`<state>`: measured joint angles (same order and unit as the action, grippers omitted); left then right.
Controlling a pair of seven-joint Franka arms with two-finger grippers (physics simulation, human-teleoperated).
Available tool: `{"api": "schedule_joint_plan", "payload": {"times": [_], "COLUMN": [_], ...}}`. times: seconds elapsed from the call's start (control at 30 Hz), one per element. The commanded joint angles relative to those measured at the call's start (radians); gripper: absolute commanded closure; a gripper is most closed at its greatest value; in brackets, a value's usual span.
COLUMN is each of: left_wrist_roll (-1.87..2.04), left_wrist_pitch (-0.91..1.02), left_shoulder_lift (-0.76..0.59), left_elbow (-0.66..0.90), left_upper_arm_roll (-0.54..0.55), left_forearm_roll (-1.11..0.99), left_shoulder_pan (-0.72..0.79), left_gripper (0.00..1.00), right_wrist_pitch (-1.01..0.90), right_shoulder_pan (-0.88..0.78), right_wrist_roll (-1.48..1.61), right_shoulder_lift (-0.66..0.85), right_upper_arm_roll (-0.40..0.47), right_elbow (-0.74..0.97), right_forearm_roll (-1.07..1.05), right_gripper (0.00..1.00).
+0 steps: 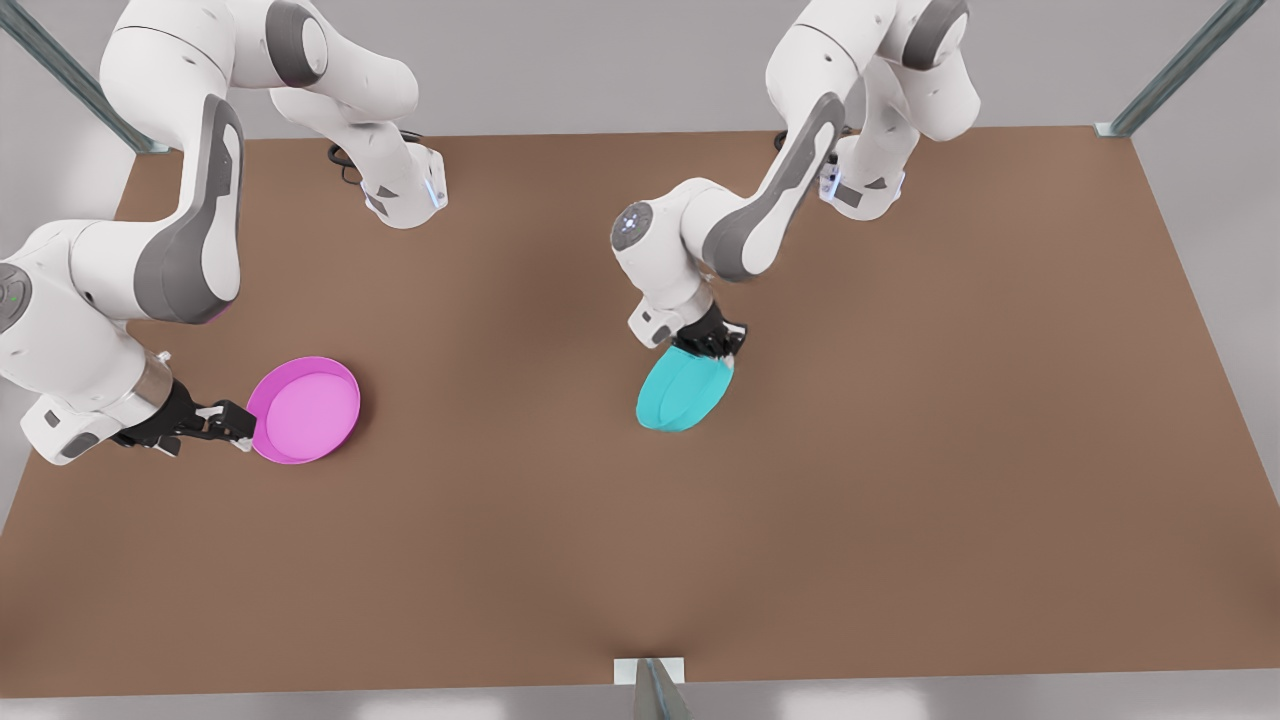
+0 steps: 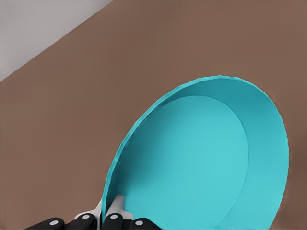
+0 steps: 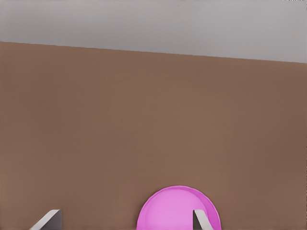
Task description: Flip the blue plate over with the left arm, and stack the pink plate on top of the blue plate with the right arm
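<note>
the left arm's black two-finger gripper (image 1: 712,343) is clamped on the rim of the round, shallow turquoise plastic plate (image 1: 683,393), holding it tilted steeply on edge near the middle of the brown tabletop (image 1: 900,450). in the left wrist view the fingers (image 2: 115,211) pinch the raised rim, with the plate's flat round face and sloping wall turned toward the camera. whether the lower edge touches the tabletop cannot be told. the step in hand looks like the flip itself: it would go best if the wrist rolled steadily past vertical, keeping the pinch firm so the thin rim does not slip, and let go only once the plate lies low and flat.

the right arm's black two-finger gripper (image 1: 215,420) waits with its fingers spread, just beside the round, shallow magenta-pink plastic plate (image 1: 305,410), which lies flat and hollow side up toward the edge of the tabletop on the front view's left, well apart from the turquoise plate. it is smooth and one colour, with a raised rim.
</note>
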<state>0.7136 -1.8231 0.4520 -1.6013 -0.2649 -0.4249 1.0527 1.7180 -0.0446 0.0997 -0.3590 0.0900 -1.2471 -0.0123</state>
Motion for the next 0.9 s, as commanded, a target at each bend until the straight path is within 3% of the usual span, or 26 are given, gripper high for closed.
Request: {"api": "schedule_joint_plan", "payload": {"times": [0.0, 0.57, 0.87], "left_wrist_roll": [0.001, 0.089, 0.102], "left_wrist_pitch": [-0.001, 0.071, 0.232], "left_shoulder_lift": [0.002, 0.105, 0.244], "left_elbow": [0.000, 0.017, 0.086], "left_upper_arm_roll": [0.000, 0.000, 0.001], "left_forearm_roll": [-0.040, -0.425, -0.630], "left_shoulder_pan": [0.009, 0.171, 0.221], "left_gripper": [0.79, 0.79, 0.79], "right_wrist_pitch": [0.000, 0.000, 0.002], "right_shoulder_pan": [0.000, 0.000, 0.003], "right_wrist_roll": [0.000, 0.000, 0.000], "right_shoulder_lift": [0.000, 0.000, -0.001], "right_upper_arm_roll": [0.000, 0.000, 0.000], "right_elbow": [0.000, 0.000, -0.001], "right_forearm_roll": [0.000, 0.000, 0.000], "right_gripper": [0.00, 0.00, 0.00]}}
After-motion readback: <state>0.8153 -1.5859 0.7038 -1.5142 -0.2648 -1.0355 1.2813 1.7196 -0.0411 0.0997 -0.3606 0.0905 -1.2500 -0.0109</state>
